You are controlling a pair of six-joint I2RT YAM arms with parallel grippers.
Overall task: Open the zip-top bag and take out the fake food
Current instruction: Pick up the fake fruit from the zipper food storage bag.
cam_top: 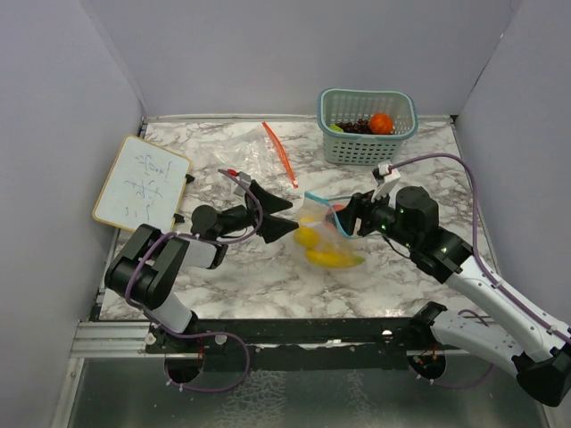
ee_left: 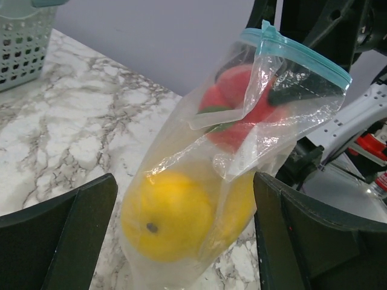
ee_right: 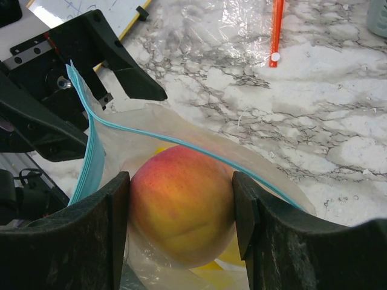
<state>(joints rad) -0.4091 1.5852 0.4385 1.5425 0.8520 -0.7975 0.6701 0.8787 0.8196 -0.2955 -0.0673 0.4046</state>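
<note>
Zip-top bag [cam_top: 328,239] sits mid-frame in the top view, over the marble desk [cam_top: 223,276] between the two arms. It is tilted, with the teal zip mouth raised toward the right.

Right jaws are part-closed and clamped on the peach [ee_right: 180,208] at the bag's open mouth, one finger on each side.

Left jaws are spread wide and hold nothing, one finger on either side of the bag's lower end. The lemon [ee_left: 166,214] lies between them, inside the film.

Upper right: teal basket [cam_top: 368,150] with an orange [cam_top: 381,122] and dark grapes [cam_top: 357,127]. Whiteboard [cam_top: 141,183] at the left edge.
</note>
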